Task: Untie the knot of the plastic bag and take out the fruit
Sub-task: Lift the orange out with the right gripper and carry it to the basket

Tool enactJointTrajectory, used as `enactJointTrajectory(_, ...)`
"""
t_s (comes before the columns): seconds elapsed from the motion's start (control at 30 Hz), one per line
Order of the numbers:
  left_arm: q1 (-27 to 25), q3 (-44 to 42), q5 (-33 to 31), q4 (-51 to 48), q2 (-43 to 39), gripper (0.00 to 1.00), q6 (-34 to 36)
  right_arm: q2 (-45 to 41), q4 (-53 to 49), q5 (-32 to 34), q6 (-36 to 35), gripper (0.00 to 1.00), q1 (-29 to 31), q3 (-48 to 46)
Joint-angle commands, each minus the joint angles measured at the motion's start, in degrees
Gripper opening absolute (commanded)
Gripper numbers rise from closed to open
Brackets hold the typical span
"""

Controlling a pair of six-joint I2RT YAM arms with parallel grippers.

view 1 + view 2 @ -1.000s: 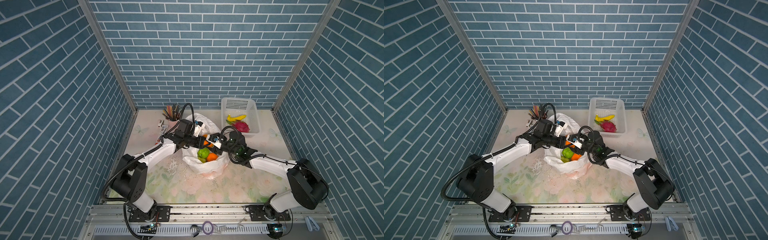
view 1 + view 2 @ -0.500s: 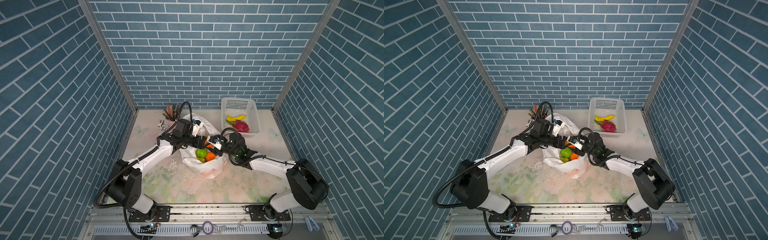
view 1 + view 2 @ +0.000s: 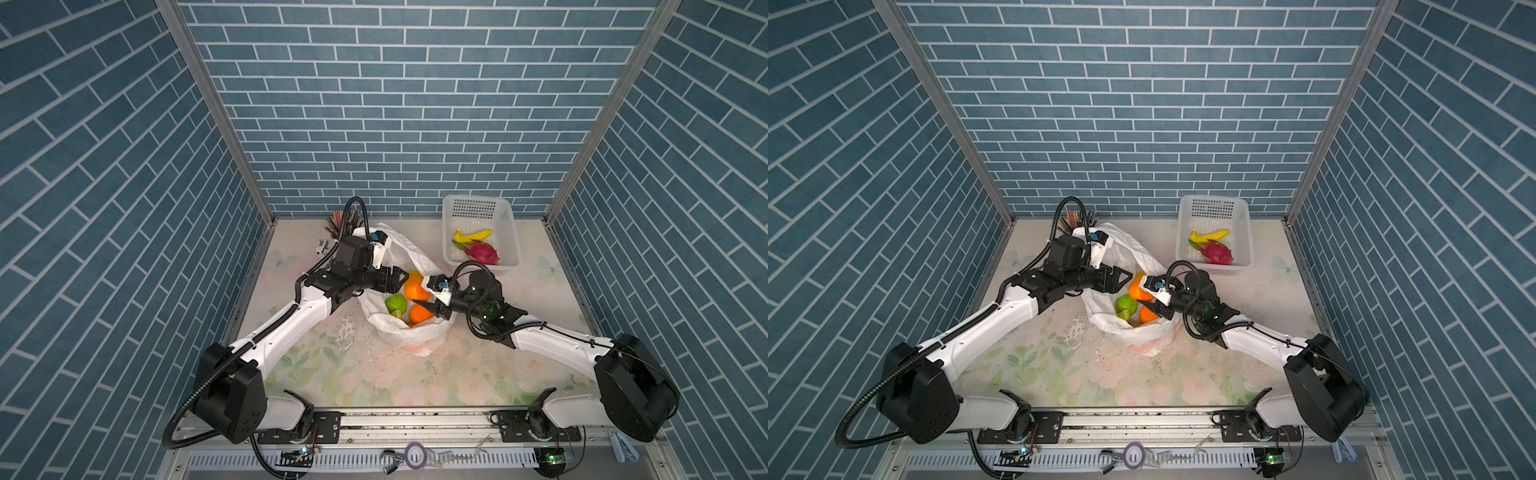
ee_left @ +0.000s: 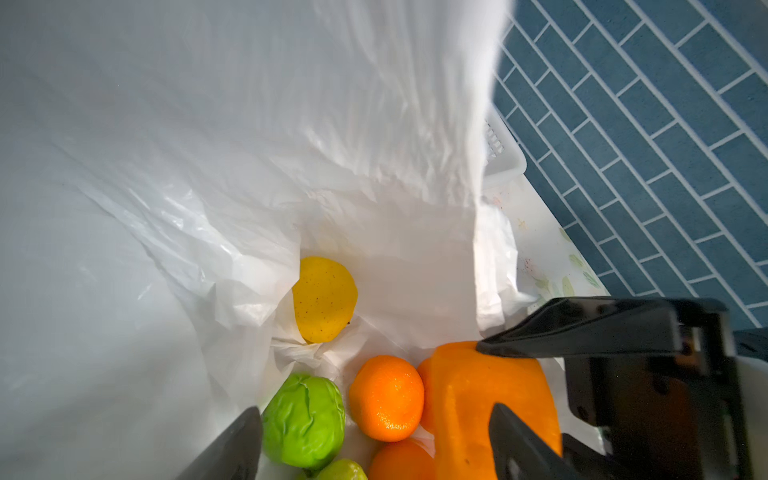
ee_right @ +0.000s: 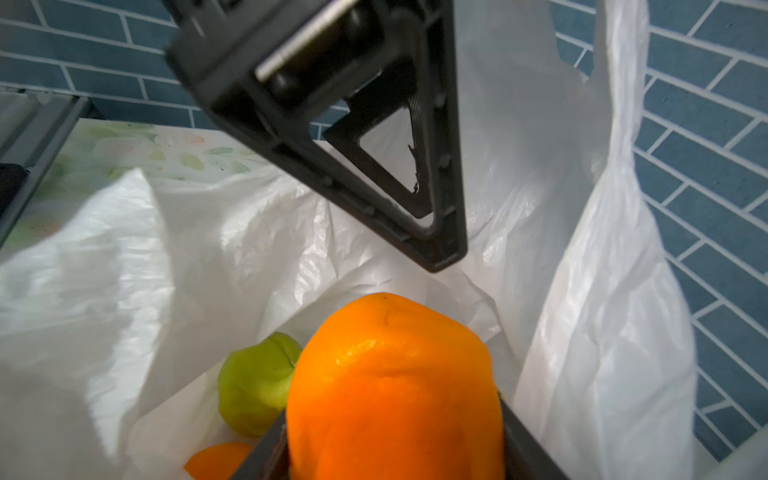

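Observation:
The white plastic bag point(image 3: 415, 332) sits mid-table with its mouth wide open. The knot is out of view. My right gripper point(image 3: 430, 297) is shut on a large orange point(image 3: 415, 286), held over the bag's mouth and filling the right wrist view point(image 5: 395, 374). My left gripper point(image 3: 399, 277) stands open just beside that orange, over the left side of the bag's mouth; its finger point(image 5: 415, 187) hangs above the orange. Inside the bag lie a yellow apple point(image 4: 324, 299), a green fruit point(image 4: 305, 419) and a small orange point(image 4: 386, 397).
A white perforated basket point(image 3: 505, 216) at the back right holds a banana point(image 3: 473, 235) and a pink dragon fruit point(image 3: 482, 252). A cup of pencils point(image 3: 347, 218) stands at the back left behind the bag. Blue brick walls close three sides.
My left gripper's jaws have opened wide. My right gripper has closed slightly on the large orange. My left arm has risen and moved sideways; my right arm has barely shifted.

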Motion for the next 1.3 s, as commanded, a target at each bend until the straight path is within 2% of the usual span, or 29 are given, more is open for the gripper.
enactJointTrajectory(0.0, 0.6, -1.0, -0.6, 1.1, -2.2, 0.86, 0.8, -3.8, 2.0, -4.3, 4.7, 0.59, 0.3, -0.6)
enactJointTrajectory(0.23, 0.7, -2.6, 2.9, 5.8, -6.2, 0.85, 0.3, -10.6, 9.1, -3.9, 12.4, 0.59, 0.5, -2.2)
enactJointTrajectory(0.4, 0.7, -3.5, 5.3, 5.9, -7.7, 0.85, 2.8, -13.8, 10.3, 3.3, 19.2, 0.58, -0.2, -0.5)
enactJointTrajectory(0.5, 0.6, -4.3, 2.5, 4.0, -7.4, 0.85, 2.3, -13.8, 8.9, 5.0, 25.3, 0.57, -2.5, 2.8)
enactJointTrajectory(0.57, 0.7, -3.3, 0.8, 0.4, -5.3, 0.85, 1.1, -12.7, 5.0, 5.7, 31.1, 0.57, -5.3, 6.4)
enactJointTrajectory(0.67, 0.7, -2.8, 2.8, -3.2, -2.3, 0.84, 1.1, -9.3, -5.2, 6.9, 38.7, 0.56, -10.0, 13.3)
enactJointTrajectory(0.77, 0.6, -4.5, 2.7, -3.6, -1.2, 0.82, 1.5, -5.7, -13.8, 6.6, 42.3, 0.56, -14.2, 18.6)
enactJointTrajectory(0.93, -0.9, -7.3, 2.6, -1.3, -1.2, 0.82, 3.0, -0.5, -22.7, 9.5, 45.5, 0.54, -19.9, 24.1)
enactJointTrajectory(1.07, -3.7, -8.6, 1.9, 0.6, -4.6, 0.82, 7.0, 5.8, -30.9, 9.7, 47.0, 0.54, -24.9, 30.1)
enactJointTrajectory(1.27, -7.0, -8.7, -2.7, 2.0, -10.9, 0.83, 10.7, 14.7, -36.5, 10.9, 44.5, 0.53, -27.9, 36.6)
